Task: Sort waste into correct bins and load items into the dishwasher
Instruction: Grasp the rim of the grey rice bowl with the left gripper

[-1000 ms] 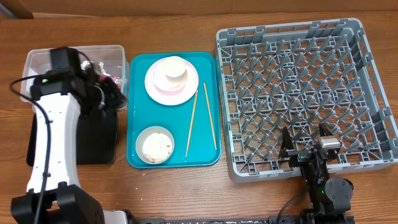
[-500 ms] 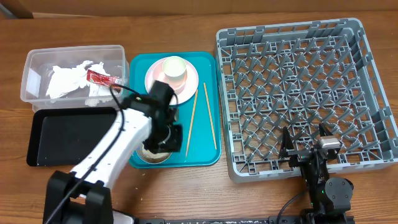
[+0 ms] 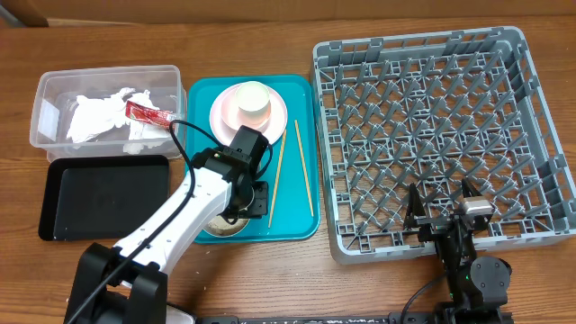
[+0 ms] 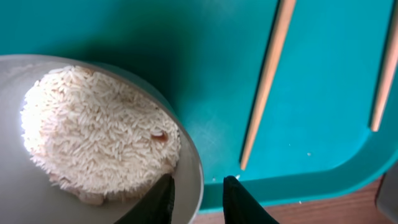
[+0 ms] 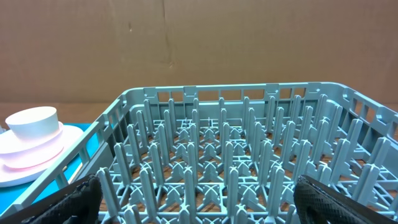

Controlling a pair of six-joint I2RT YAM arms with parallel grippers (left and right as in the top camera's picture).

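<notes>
A grey metal bowl holding white rice sits at the front of the teal tray; in the overhead view my left arm covers most of the bowl. My left gripper is open and straddles the bowl's right rim, one finger inside and one outside, with a gap on both sides. Two chopsticks lie on the tray to the right. A white cup stands stacked on the pink plate. My right gripper hangs open over the near edge of the grey dish rack.
The clear tub at the back left holds crumpled napkins and a red sauce packet. A shallow black tray lies in front of it. The rack's upright pegs fill the right side. A cardboard wall stands behind.
My left arm has swung from the clear tub across to the teal tray and come down at the rice bowl's rim. The right arm has not moved.
</notes>
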